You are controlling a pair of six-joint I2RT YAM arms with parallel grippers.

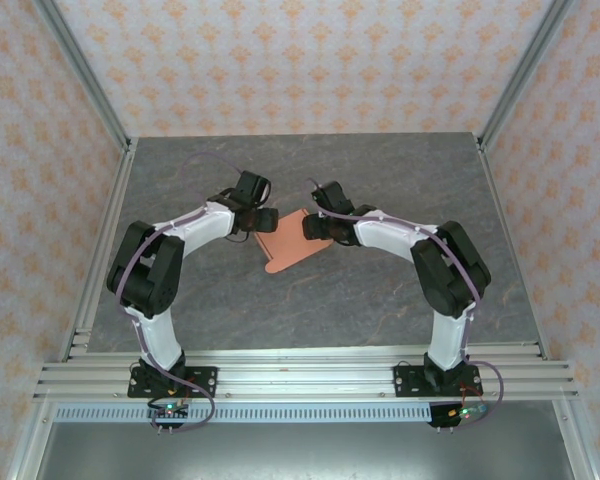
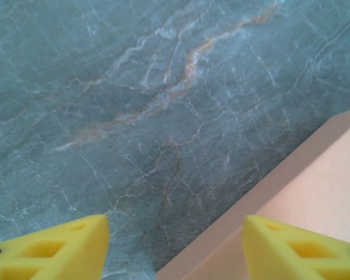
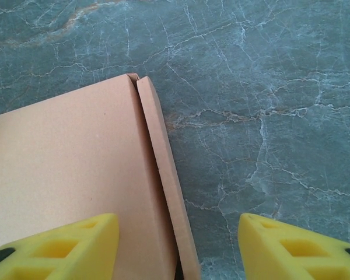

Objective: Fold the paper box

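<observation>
The paper box lies flat on the grey table, between the two arms; they reach in from either side, seemingly to work opposite edges together; the left gripper stands open, one finger over the card's border, holding nothing; the right gripper is open too, straddling a narrow side flap, probably the next part to raise.

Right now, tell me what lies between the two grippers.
The paper box lies between the left gripper and right gripper, in the top external view.
</observation>
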